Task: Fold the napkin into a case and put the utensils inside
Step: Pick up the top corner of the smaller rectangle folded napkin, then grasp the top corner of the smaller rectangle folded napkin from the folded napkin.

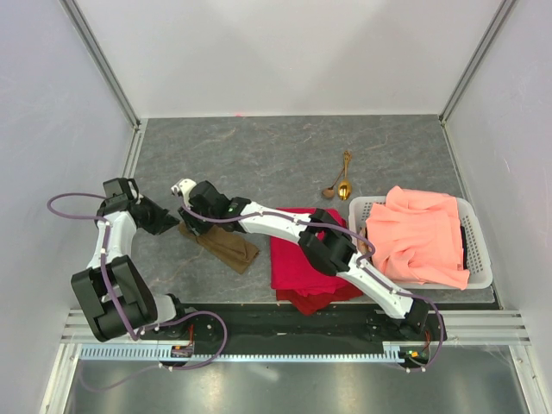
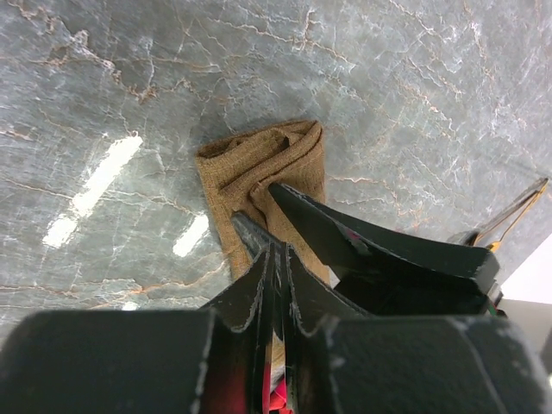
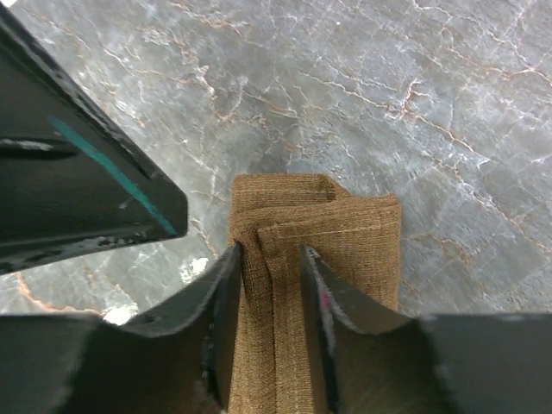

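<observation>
On the tabletop the napkin lies flat, folded into a narrow strip that runs diagonally in the top view. Both grippers meet at its left end. The left gripper comes in from the left of the napkin, and its jaws are drawn together to a thin slit with the tips over the fabric edge. Whether any fabric is pinched between them cannot be told. The right gripper is set down on the same end of the napkin. Its jaws stand part-way apart and straddle a lengthwise fold, with a band of cloth showing between them; the left fingertip touches the fold and the jaws are not clenched. In the right wrist view the napkin shows overlapping layers with a rounded end just ahead of the jaws. A red cloth lies just right of the napkin, under the right forearm. The two utensils lie touching each other, well apart from the napkin, to its right and farther from the arm bases. A white basket holding a salmon cloth stands far right of the napkin.
</observation>
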Action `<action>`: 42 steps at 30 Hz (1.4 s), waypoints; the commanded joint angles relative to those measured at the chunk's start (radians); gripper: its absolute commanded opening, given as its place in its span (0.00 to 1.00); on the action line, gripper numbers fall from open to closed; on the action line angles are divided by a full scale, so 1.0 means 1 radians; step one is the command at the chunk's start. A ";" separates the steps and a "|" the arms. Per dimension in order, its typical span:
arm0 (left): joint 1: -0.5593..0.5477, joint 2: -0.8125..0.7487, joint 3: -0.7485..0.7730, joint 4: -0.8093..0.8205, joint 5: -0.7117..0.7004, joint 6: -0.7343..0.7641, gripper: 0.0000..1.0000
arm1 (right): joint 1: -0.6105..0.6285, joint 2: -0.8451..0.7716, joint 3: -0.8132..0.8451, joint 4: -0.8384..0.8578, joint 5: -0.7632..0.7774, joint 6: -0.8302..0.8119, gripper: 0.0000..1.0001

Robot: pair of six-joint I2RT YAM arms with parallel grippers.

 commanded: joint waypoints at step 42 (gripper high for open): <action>-0.467 0.119 0.081 0.071 -0.446 -0.017 0.29 | -0.223 -0.193 -0.269 0.169 -0.409 0.320 0.00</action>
